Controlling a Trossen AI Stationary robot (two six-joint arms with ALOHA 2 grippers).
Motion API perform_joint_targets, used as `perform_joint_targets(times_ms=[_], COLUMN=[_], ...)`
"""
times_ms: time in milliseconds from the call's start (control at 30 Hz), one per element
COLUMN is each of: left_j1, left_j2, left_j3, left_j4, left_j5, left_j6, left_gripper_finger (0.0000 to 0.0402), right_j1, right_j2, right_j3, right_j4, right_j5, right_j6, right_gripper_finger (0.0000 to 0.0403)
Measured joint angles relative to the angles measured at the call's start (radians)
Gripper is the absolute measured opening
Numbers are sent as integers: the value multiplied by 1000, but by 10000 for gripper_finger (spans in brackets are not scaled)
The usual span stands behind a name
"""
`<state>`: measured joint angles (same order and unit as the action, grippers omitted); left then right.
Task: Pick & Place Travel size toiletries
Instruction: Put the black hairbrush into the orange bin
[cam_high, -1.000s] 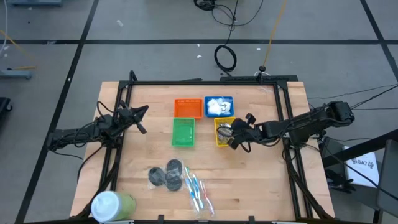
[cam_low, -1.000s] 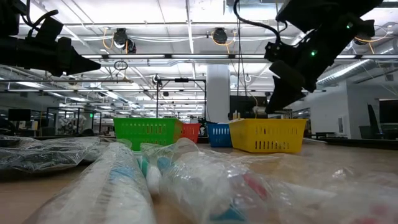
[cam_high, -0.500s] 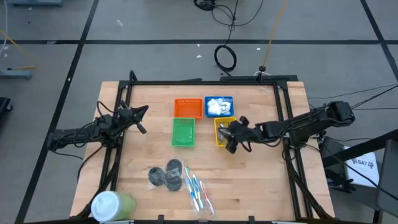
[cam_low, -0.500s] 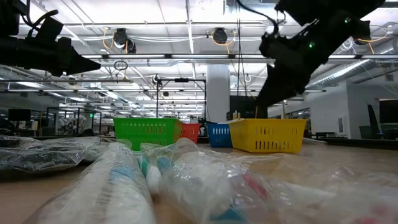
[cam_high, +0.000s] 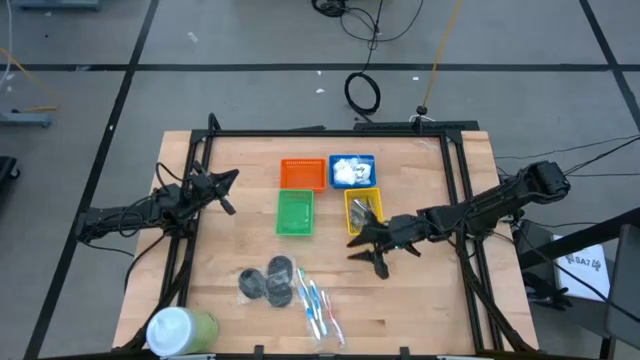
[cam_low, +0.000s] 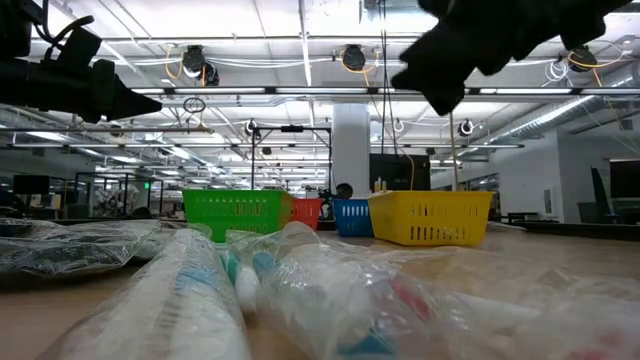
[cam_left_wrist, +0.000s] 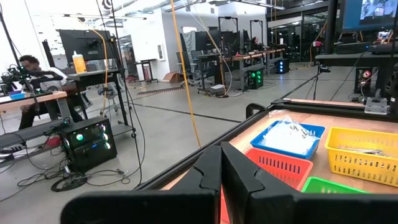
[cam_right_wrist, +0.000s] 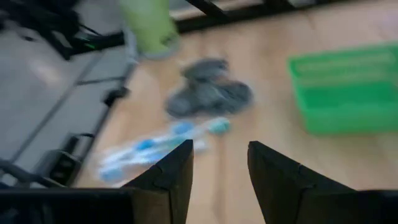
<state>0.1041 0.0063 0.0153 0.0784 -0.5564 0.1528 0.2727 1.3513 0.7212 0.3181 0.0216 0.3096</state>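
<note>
Right gripper (cam_high: 372, 255) hangs over bare table, fingers parted, nothing between them.

Its fingers (cam_right_wrist: 176, 172) stand apart with a clear gap, and the yellow basket (cam_high: 351, 222) sits just behind it, with the silver clippers (cam_high: 362, 206) lying inside. Ahead of the fingertips, toward the table's front edge, lie the toothbrushes (cam_high: 316, 305), with the dark grey discs (cam_high: 270, 281) beside them, both well short of contact. The green basket (cam_high: 294, 212) is off to one side of the gripper; beyond the yellow one stand the blue basket (cam_high: 368, 160), holding the white packets (cam_high: 348, 171), and the orange basket (cam_high: 302, 174). Left gripper (cam_high: 226, 194) waits clenched at the table's far left edge, well apart from all items. One white-and-green tub (cam_high: 181, 329) lies at the front left corner.
</note>
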Motion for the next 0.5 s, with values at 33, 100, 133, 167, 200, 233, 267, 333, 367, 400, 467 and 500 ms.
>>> perform_joint_targets(times_ms=[33, 100, 133, 167, 200, 233, 267, 333, 367, 400, 467, 500], left_j1=[0, 0, 0, 0, 0, 0, 0, 0, 0, 0, 0, 0], left_j2=[0, 0, 0, 0, 0, 0, 0, 0, 0, 0, 0, 0], left_j3=[0, 0, 0, 0, 0, 0, 0, 0, 0, 0, 0, 0], left_j4=[0, 0, 0, 0, 0, 0, 0, 0, 0, 0, 0, 0], left_j5=[0, 0, 0, 0, 0, 0, 0, 0, 0, 0, 0, 0], left_j6=[0, 0, 0, 0, 0, 0, 0, 0, 0, 0, 0, 0], left_gripper_finger=[1, 1, 1, 1, 1, 1, 1, 1, 1, 1, 1, 1], right_j1=[19, 56, 74, 92, 106, 118, 131, 152, 159, 163, 169, 170], right_j2=[8, 28, 42, 56, 73, 91, 106, 127, 137, 144, 150, 150], right_j3=[0, 0, 0, 0, 0, 1, 1, 1, 1, 1, 1, 1], right_j4=[35, 101, 139, 172, 212, 254, 285, 315, 331, 338, 333, 329], right_j5=[0, 1, 0, 0, 1, 0, 1, 2, 2, 2, 2, 3], right_j6=[-9, -21, -29, -38, -45, -55, -68, -99, -113, -121, -124, -123], right_gripper_finger=[141, 141, 141, 140, 140, 140, 140, 141, 141, 141, 140, 140])
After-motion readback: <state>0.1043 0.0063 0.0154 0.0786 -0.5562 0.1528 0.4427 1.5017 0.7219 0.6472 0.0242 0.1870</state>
